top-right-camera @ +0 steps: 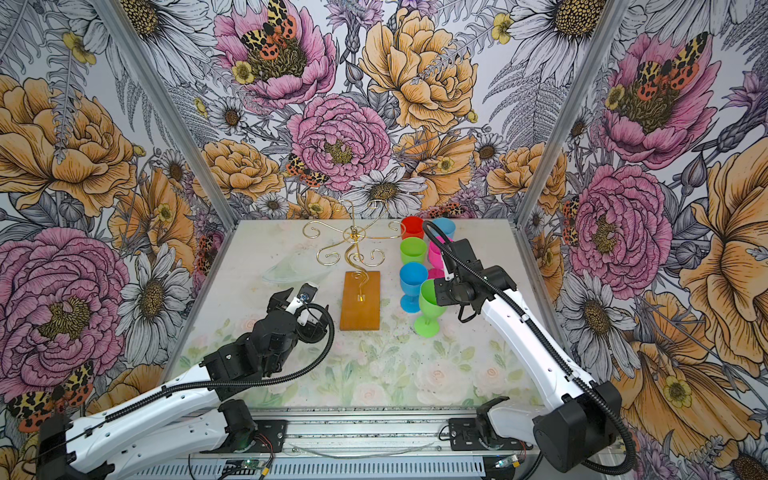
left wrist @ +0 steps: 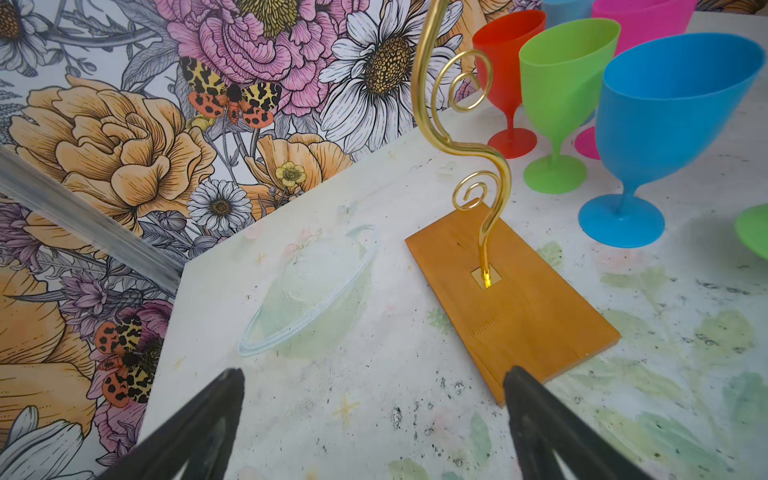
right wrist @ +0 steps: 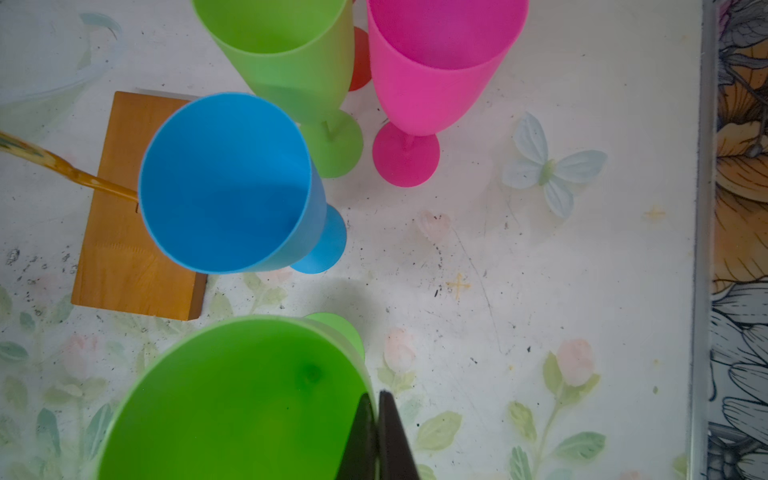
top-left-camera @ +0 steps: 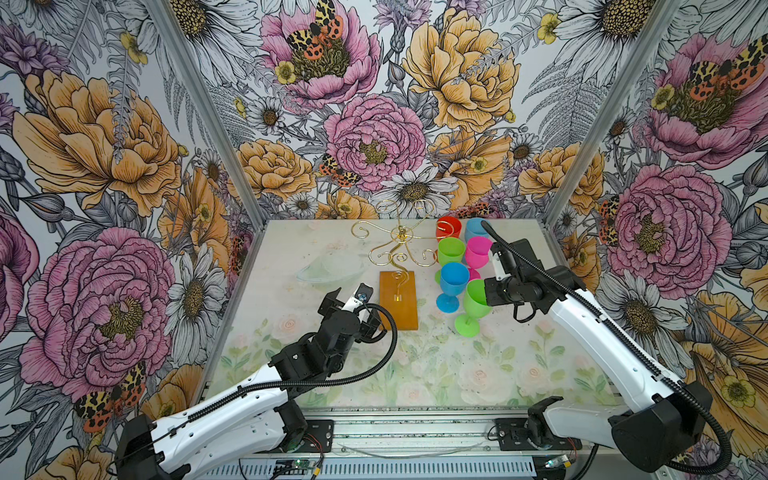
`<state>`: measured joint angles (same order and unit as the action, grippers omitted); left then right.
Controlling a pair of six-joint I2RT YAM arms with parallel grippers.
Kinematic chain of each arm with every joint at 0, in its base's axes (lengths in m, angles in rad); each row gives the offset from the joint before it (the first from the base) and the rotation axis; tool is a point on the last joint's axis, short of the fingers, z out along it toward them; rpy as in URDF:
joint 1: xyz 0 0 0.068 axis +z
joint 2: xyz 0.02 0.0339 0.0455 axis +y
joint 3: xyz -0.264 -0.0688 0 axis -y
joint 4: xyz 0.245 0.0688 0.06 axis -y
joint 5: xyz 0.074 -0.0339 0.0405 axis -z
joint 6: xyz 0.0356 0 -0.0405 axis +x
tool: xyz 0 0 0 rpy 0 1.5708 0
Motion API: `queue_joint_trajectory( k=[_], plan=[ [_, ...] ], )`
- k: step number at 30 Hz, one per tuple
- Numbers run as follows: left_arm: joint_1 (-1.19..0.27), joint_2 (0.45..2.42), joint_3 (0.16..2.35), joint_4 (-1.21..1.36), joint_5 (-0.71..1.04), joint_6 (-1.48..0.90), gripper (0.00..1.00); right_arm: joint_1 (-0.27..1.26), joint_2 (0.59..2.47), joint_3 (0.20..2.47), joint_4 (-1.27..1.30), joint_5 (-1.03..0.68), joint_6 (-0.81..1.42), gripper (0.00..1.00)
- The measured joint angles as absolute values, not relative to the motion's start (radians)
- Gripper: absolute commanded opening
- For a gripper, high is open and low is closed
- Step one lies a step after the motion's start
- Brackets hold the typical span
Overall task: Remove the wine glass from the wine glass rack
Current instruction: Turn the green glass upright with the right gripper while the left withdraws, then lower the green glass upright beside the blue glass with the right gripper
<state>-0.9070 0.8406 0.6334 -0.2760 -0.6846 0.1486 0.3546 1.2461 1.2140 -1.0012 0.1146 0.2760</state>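
Green plastic is what the right gripper (right wrist: 376, 395) is pinching: its two dark fingers are pressing together on the rim wall of the green wine glass (right wrist: 232, 395), one finger inside the bowl and one outside. From where I am standing the glass is hanging right under the claw. Its long axis is running close to upright, and the bowl is leaning a little toward that arm. Its foot is sitting low over the table (top-left-camera: 415, 374). I cannot tell whether it is touching down or floating just above.

Moving outward, a blue glass (top-left-camera: 451, 286) is standing just beside it, with a pink glass (top-left-camera: 478, 251) and others clustering behind. The wine glass rack (top-left-camera: 402, 237) is standing further to the left, apart from the held glass. I am seeing nothing hanging on its curled gold arms in either top view.

The left gripper (left wrist: 374, 372) is gaping wide and gripping nothing, hovering high beside the near end of the rack's amber base (left wrist: 511, 307).

So the glass is lying on the right arm's side, clear of the rack, and that arm is plainly the nearer one. I am guessing the coming move is a straight lowering and letting go, minding the blue neighbour.
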Motion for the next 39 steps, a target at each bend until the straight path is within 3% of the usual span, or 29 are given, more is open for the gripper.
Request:
queue_joint_trajectory(
  k=[13, 39],
  plan=[
    [-0.723, 0.776, 0.643, -0.327, -0.638, 0.036, 0.99, 0.301, 1.282, 1.211, -0.888, 0.210, 0.280, 0.00],
    [-0.682, 0.733, 0.654, -0.424, -0.619, -0.029, 0.99, 0.295, 1.432, 1.208, -0.745, 0.270, 0.271, 0.00]
  ],
)
